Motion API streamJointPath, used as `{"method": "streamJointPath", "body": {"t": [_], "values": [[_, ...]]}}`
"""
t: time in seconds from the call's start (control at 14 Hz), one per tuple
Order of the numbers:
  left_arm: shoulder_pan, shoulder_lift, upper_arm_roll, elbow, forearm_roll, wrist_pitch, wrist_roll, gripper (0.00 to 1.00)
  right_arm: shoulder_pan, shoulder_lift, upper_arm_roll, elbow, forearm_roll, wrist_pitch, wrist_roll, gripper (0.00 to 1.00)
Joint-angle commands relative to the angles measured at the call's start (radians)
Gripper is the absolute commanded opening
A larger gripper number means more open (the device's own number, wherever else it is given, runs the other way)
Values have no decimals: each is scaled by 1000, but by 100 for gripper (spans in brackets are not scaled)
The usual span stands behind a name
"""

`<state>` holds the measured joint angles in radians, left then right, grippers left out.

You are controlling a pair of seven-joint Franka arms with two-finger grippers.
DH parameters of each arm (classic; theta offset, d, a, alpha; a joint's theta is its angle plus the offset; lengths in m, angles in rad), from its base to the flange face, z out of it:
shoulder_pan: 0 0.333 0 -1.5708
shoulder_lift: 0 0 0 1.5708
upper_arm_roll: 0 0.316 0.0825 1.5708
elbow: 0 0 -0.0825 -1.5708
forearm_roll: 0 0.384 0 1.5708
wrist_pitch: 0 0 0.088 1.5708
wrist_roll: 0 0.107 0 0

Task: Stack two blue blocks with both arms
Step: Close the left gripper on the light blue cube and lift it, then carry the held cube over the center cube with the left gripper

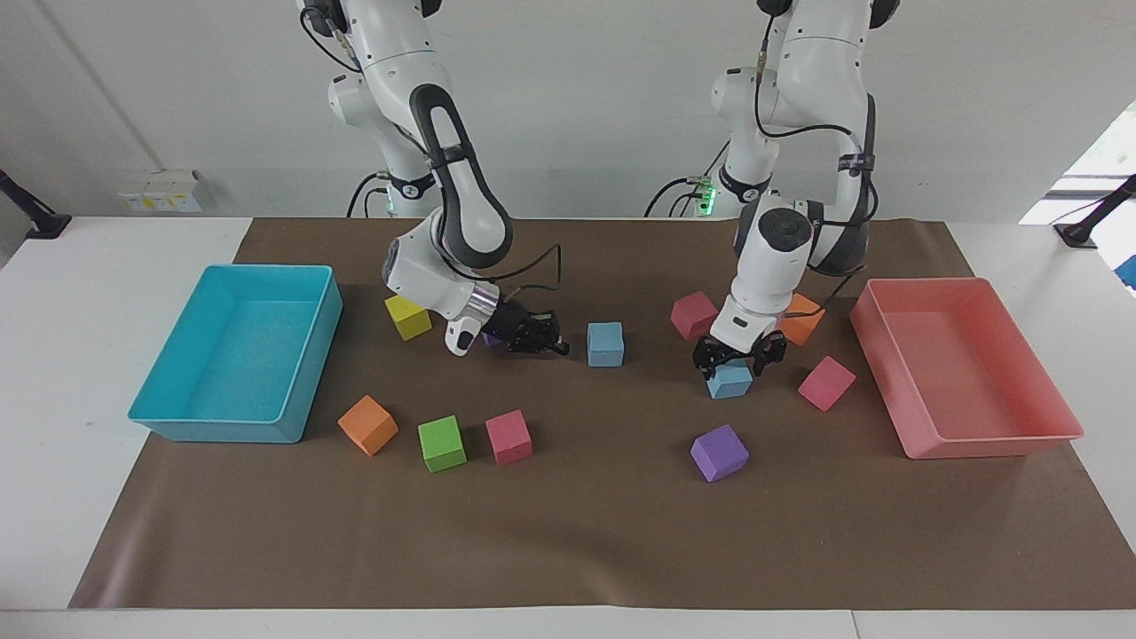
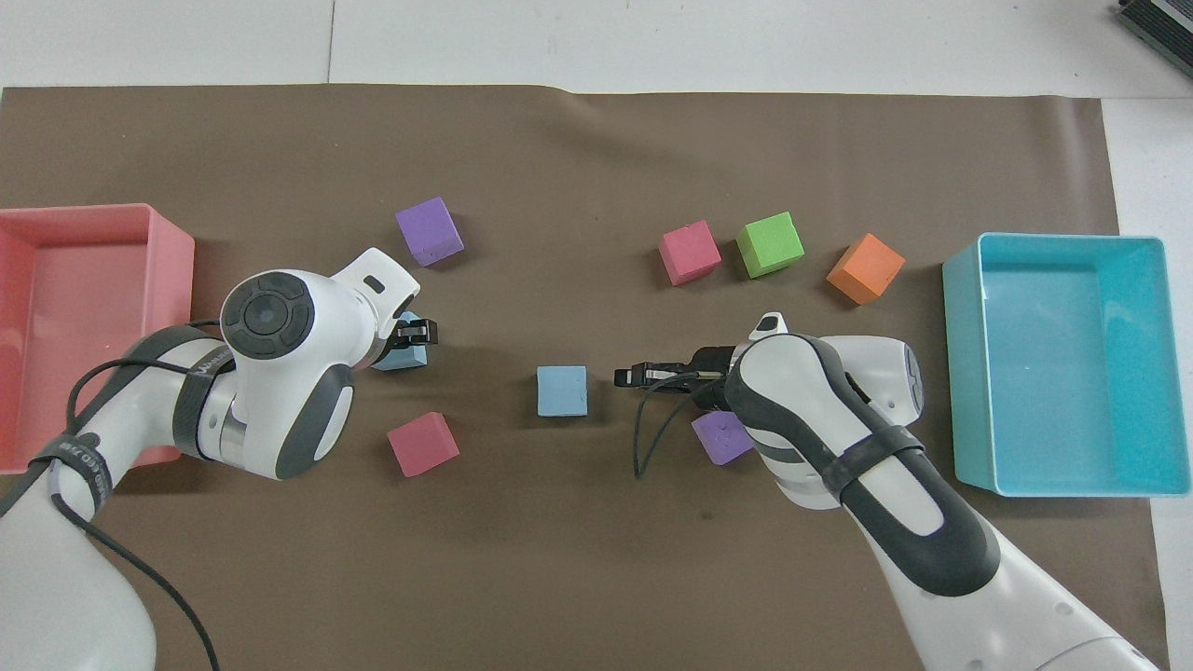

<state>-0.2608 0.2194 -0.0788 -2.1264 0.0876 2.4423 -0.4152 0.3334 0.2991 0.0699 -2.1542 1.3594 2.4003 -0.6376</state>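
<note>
From my remote station I count two blue blocks. One [image 1: 605, 343] lies free at mid-table, just beside the right gripper [image 1: 557, 344], whose tips are pressed together, holding nothing. The other [image 1: 729, 382] sits on the mat toward the left arm's end, under the left gripper [image 1: 738, 358], whose fingers straddle its top; I cannot tell whether they are gripping it. Other cubes: two purple [image 1: 720, 452] [image 2: 719, 438], three pink [image 1: 508, 437] [image 1: 693, 315] [image 1: 826, 382], two orange [image 1: 367, 425] [image 1: 801, 318], one green [image 1: 442, 443], one yellow [image 1: 407, 317]. Two trays: cyan [image 1: 312, 359], pink [image 1: 884, 355]
</note>
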Motion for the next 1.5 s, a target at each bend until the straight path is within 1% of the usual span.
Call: {"method": "streamJointPath", "body": {"t": [0.0, 0.29, 0.57, 0.79, 1.0, 1.22, 1.43], "values": [[5, 6, -3, 2, 20, 18, -11, 72, -14, -5, 8, -4, 58, -12, -60, 0], [6, 2, -3, 3, 20, 6, -13, 65, -16, -3, 8, -1, 60, -13, -60, 0], [6, -8, -3, 23, 20, -17, -11, 64, -13, -3, 8, -1, 67, -13, -60, 0], [5, -15, -3, 77, 18, -92, -23, 64, -10, -3, 8, 1, 67, -15, -62, 0], [-17, -52, -13, 129, 17, -234, -86, 64, -10, -3, 8, 1, 67, -15, -62, 0], [-67, -94, -18, 143, 8, -288, -161, 63, -10, -3, 8, -1, 67, -15, -62, 0], [-153, -94, -18, 166, 6, -301, -281, 63, -10, -3, 8, 1, 67, -13, -62, 0]]}}
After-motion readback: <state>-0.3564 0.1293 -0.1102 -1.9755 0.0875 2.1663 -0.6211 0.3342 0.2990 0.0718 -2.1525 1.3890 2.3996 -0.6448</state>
